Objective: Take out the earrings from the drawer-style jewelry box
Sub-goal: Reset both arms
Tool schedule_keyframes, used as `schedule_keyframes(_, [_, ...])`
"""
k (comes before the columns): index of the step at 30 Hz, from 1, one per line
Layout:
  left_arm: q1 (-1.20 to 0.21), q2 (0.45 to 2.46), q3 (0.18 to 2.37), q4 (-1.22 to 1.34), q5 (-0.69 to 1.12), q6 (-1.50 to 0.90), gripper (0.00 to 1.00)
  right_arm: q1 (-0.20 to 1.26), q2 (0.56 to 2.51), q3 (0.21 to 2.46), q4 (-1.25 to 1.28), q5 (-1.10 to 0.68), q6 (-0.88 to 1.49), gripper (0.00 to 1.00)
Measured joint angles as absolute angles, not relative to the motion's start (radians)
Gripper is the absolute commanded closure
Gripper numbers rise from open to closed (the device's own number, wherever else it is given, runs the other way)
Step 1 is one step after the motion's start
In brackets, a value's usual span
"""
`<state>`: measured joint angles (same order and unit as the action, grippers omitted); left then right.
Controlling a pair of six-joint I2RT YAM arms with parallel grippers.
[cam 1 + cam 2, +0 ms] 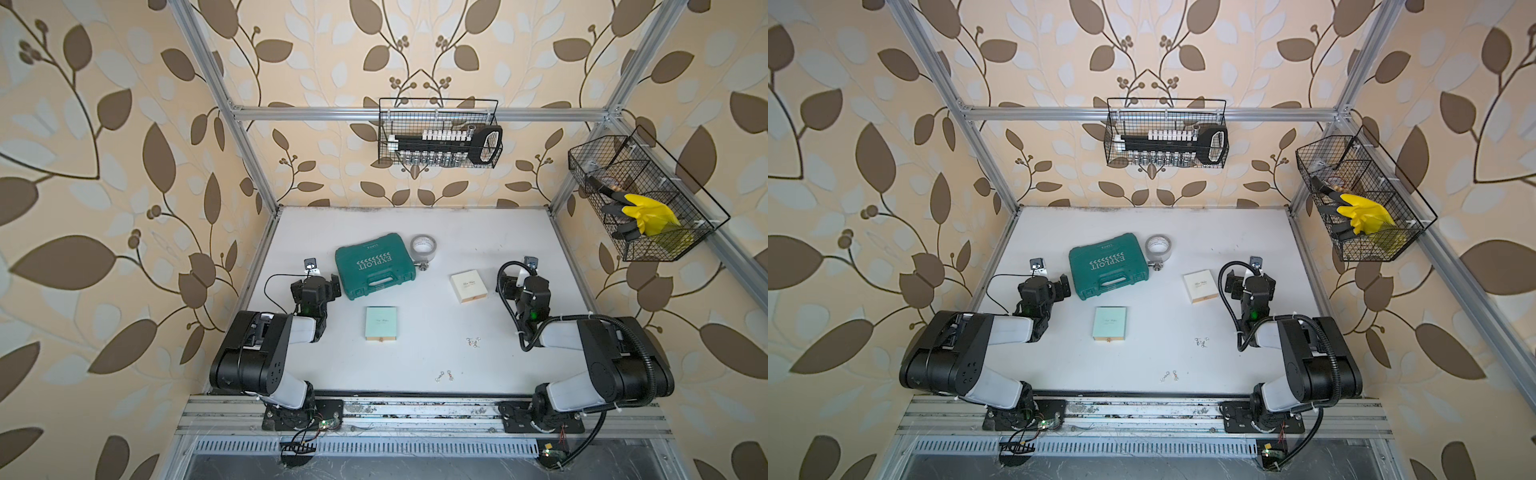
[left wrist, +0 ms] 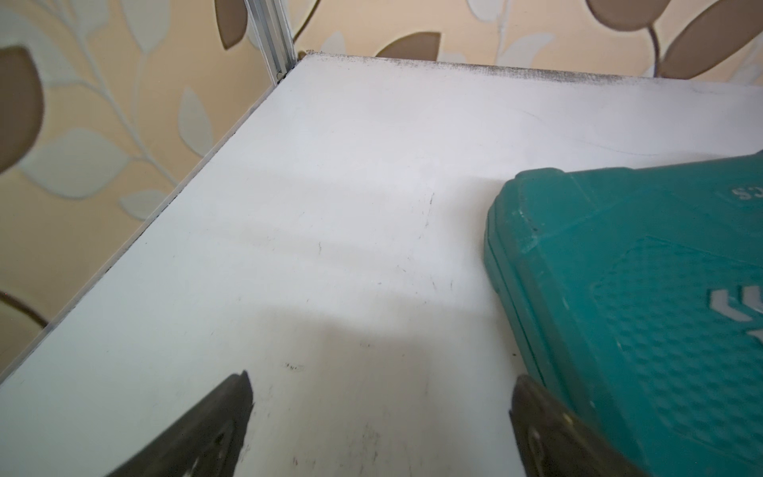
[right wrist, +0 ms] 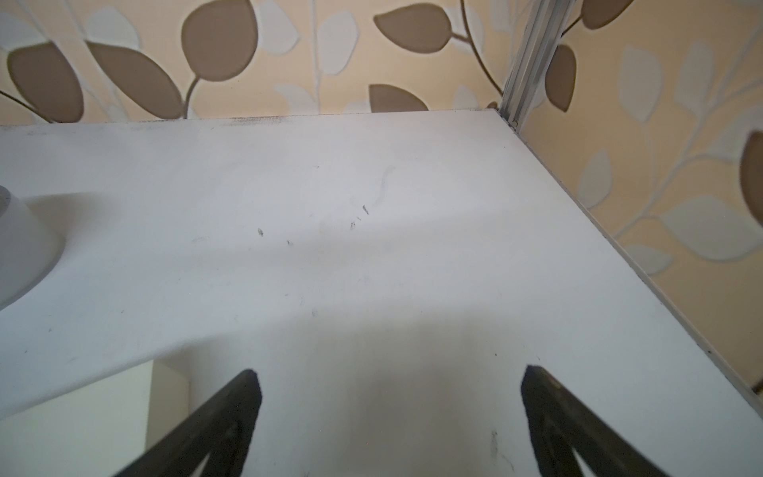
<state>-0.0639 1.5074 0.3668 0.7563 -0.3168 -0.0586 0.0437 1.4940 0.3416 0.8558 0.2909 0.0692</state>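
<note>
Two pairs of tiny silvery earrings lie loose on the white table in both top views, one pair [image 1: 473, 341] [image 1: 1201, 341] right of centre and one pair [image 1: 444, 376] [image 1: 1169, 376] near the front edge. A mint square jewelry box [image 1: 381, 323] [image 1: 1110, 323] sits at centre and a cream one [image 1: 468, 286] [image 1: 1200, 286] to its right; both look closed. My left gripper [image 1: 316, 286] [image 2: 382, 382] rests open at the left beside the green case. At the right, next to the cream box [image 3: 82, 433], my right gripper [image 1: 521, 284] [image 3: 390, 378] is open. Both hold nothing.
A teal tool case [image 1: 374, 266] [image 2: 640, 289] lies at the back left of centre, with a tape roll [image 1: 423, 246] [image 3: 16, 247] and a metal fitting [image 1: 423, 266] beside it. Wire baskets [image 1: 438, 133] [image 1: 640, 199] hang on the back and right frame.
</note>
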Motion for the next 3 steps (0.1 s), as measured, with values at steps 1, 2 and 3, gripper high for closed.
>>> schedule_keyframes(1, [-0.064,1.508,0.367,0.752,-0.316,-0.059,0.01,0.044,1.494,0.342,0.856,0.291,0.069,0.0])
schedule_keyframes(2, [-0.064,1.508,0.367,0.75,-0.315,-0.059,0.01,0.044,1.494,0.342,0.856,0.291,0.069,0.0])
schedule_keyframes(3, [-0.064,1.508,0.367,0.749,-0.314,-0.059,0.01,0.044,1.494,0.342,0.856,0.291,0.069,0.0])
